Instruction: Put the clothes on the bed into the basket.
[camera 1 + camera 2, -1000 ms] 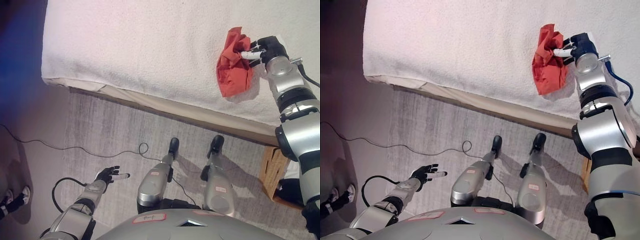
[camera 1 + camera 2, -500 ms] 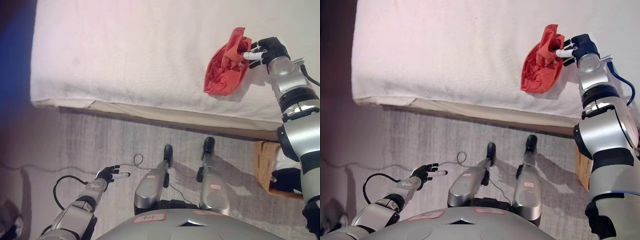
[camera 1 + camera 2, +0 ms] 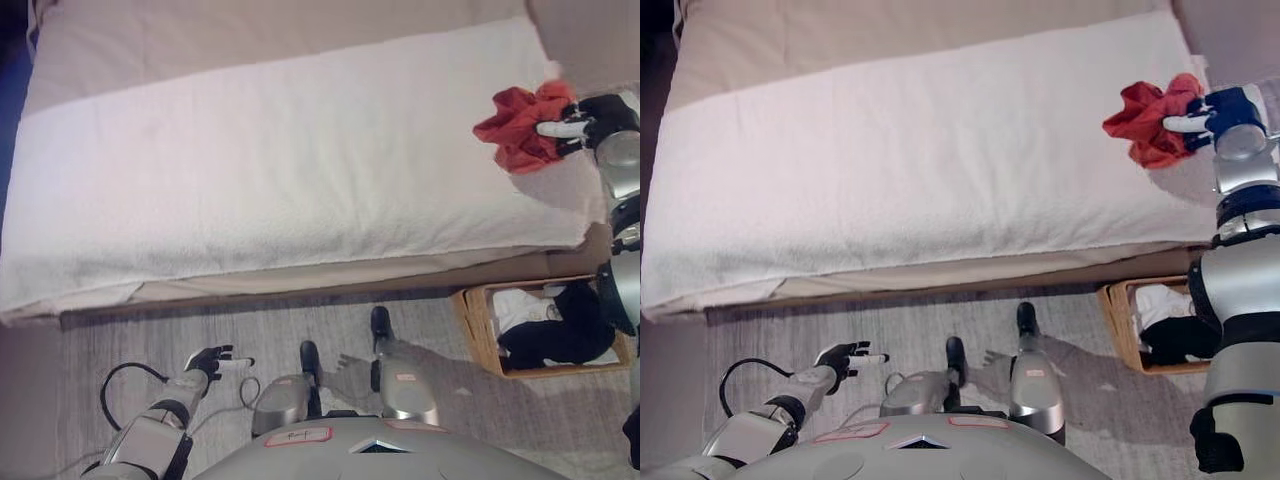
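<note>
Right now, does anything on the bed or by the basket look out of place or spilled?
Nothing stands out. The red garment is bunched in the right hand above the bed near its right end. The basket sits upright on the floor below, with white and black clothes inside. The left hand hangs low over the floor.

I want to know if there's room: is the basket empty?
No. The basket on the floor already holds white and black clothes, though some space shows.
</note>
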Controlling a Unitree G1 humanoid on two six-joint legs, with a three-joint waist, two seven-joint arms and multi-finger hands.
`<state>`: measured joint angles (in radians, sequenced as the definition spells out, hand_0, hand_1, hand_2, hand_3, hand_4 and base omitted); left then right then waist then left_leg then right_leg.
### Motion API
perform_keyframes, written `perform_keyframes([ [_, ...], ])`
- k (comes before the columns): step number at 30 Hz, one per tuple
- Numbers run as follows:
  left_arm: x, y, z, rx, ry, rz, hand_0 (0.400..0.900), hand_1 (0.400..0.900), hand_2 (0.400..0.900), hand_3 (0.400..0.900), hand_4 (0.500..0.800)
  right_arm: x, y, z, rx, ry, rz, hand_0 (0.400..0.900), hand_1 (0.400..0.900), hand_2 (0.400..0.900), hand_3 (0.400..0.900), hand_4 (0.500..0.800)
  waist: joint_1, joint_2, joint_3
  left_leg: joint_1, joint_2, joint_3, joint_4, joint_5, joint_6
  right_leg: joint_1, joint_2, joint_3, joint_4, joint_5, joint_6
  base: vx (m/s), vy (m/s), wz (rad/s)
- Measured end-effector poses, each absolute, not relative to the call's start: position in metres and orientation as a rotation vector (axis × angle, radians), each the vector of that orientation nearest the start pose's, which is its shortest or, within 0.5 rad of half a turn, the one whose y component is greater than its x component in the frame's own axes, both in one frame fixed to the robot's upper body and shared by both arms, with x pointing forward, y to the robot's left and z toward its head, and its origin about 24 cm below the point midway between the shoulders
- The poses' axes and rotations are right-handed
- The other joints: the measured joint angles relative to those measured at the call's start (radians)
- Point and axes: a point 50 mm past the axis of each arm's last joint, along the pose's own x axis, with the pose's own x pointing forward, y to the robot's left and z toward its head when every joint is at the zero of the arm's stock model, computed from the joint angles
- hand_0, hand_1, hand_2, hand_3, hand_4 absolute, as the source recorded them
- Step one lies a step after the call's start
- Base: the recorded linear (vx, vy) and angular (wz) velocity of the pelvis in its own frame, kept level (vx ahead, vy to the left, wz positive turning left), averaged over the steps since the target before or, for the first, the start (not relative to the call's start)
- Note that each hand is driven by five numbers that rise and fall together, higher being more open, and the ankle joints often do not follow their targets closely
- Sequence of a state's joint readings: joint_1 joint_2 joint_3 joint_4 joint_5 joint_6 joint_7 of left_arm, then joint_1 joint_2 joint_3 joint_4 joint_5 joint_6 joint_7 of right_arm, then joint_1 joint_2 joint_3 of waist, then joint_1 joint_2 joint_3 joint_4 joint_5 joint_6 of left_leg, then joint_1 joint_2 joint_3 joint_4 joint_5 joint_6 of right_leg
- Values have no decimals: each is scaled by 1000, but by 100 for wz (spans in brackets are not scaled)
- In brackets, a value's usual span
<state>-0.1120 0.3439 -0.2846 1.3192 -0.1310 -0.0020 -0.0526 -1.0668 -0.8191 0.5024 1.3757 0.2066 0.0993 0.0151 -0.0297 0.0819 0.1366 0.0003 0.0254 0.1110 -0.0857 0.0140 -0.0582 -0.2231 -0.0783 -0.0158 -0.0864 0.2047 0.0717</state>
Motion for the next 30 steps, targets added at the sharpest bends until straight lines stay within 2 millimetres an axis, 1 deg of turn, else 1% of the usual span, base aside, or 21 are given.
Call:
perform_keyframes([
  [1, 112, 265, -149, 348, 1237, 20, 900, 900, 900, 900, 800, 348, -379, 159, -708, 454, -462, 400, 400, 400, 400, 500, -11, -2, -6, 7, 0, 11, 1, -4, -1, 1, 3, 12, 0, 0, 0, 8, -22, -22],
  [2, 110, 266, -149, 349, 1243, 20, 900, 900, 900, 900, 800, 343, -386, 159, -722, 470, -472, 400, 400, 400, 400, 500, -11, -2, -9, 14, -1, 17, 0, -6, 0, 6, 3, 16, 0, 0, 0, 6, -17, -22],
  [4, 105, 266, -150, 351, 1257, 18, 900, 900, 900, 900, 800, 332, -400, 157, -739, 505, -503, 400, 400, 400, 400, 500, -34, -4, -23, 23, 0, 28, -6, -12, -1, 10, 6, 27, 0, 0, 1, 1, -11, -15],
  [5, 103, 266, -151, 350, 1263, 18, 900, 900, 900, 900, 800, 326, -406, 157, -748, 519, -518, 400, 400, 400, 400, 500, -31, -6, -32, 25, 0, 34, -7, -13, -1, 11, 7, 33, 0, 0, 1, -19, -17, -14],
  [8, 96, 267, -153, 353, 1284, 10, 900, 900, 900, 900, 800, 310, -423, 152, -728, 558, -567, 400, 400, 400, 400, 500, -53, -9, -51, 37, 2, 44, -7, -16, -1, 18, 13, 40, 0, 0, 1, -21, -17, -15],
  [11, 93, 267, -153, 350, 1293, 4, 900, 900, 900, 900, 800, 292, -439, 147, -711, 600, -620, 400, 400, 400, 400, 500, -54, -13, -59, 48, 3, 59, -7, -20, 0, 22, 15, 51, 0, -1, 1, -21, -12, -6],
  [12, 93, 267, -153, 356, 1294, -2, 900, 900, 900, 900, 800, 285, -444, 145, -713, 617, -633, 400, 400, 400, 400, 500, -61, -15, -61, 51, 2, 62, -7, -21, 1, 22, 16, 60, 0, -1, 1, -30, -12, -11],
  [13, 90, 267, -154, 363, 1302, -8, 900, 900, 900, 900, 800, 280, -448, 141, -701, 632, -646, 400, 400, 400, 400, 500, -63, -15, -64, 51, 2, 61, -7, -22, 2, 24, 16, 59, 0, -1, 1, -18, -4, -13],
  [14, 89, 267, -154, 361, 1306, -8, 900, 900, 900, 900, 800, 275, -451, 138, -694, 649, -655, 400, 400, 400, 400, 500, -76, -15, -68, 53, 1, 63, -7, -22, 2, 24, 16, 61, 0, -1, 1, -6, 0, -13],
  [17, 87, 268, -154, 358, 1313, -6, 900, 900, 900, 900, 800, 256, -461, 125, -699, 716, -673, 400, 400, 400, 400, 500, -82, -14, -75, 56, -1, 67, -7, -23, 4, 24, 17, 67, 0, -3, -2, 1, 3, -19],
  [18, 86, 268, -155, 357, 1314, -7, 900, 900, 900, 900, 800, 250, -464, 121, -685, 732, -685, 400, 400, 400, 400, 500, -79, -14, -76, 57, -1, 67, -7, -24, 4, 24, 16, 68, 0, -3, -2, 5, 5, -16],
  [19, 85, 268, -155, 357, 1317, -7, 900, 900, 900, 900, 800, 246, -466, 119, -690, 749, -689, 400, 400, 400, 400, 500, -85, -13, -76, 59, -2, 74, -7, -25, 5, 24, 17, 73, 0, -3, -1, 8, 7, -18],
  [21, 79, 268, -156, 355, 1332, -6, 900, 900, 900, 900, 800, 239, -469, 113, -696, 774, -689, 400, 400, 400, 400, 500, -85, -13, -77, 66, -3, 89, -7, -30, 5, 23, 21, 87, 0, -3, -1, 6, 12, -19],
  [23, 77, 268, -156, 354, 1337, -6, 900, 900, 900, 900, 800, 231, -471, 106, -685, 801, -690, 400, 400, 400, 400, 500, -100, -13, -81, 68, -3, 92, -7, -32, 6, 23, 22, 89, 0, -4, 1, -7, 11, -22],
  [24, 75, 268, -156, 353, 1342, -6, 900, 900, 900, 900, 800, 229, -471, 103, -686, 814, -684, 400, 400, 400, 400, 500, -103, -14, -81, 69, -4, 95, -7, -32, 6, 23, 22, 90, 0, -4, 1, -7, 9, -23],
  [27, 73, 268, -157, 359, 1350, -14, 900, 900, 900, 900, 800, 224, -472, 99, -689, 837, -678, 400, 400, 400, 400, 500, -104, -14, -80, 82, -6, 126, -7, -37, 9, 22, 30, 119, 0, -4, 3, -14, 8, -23],
  [30, 75, 268, -157, 361, 1348, -16, 900, 900, 900, 900, 800, 222, -473, 97, -692, 845, -677, 400, 400, 400, 400, 500, -107, -15, -81, 88, -10, 150, -8, -39, 9, 18, 31, 137, 0, -5, 9, -13, 8, -17],
])
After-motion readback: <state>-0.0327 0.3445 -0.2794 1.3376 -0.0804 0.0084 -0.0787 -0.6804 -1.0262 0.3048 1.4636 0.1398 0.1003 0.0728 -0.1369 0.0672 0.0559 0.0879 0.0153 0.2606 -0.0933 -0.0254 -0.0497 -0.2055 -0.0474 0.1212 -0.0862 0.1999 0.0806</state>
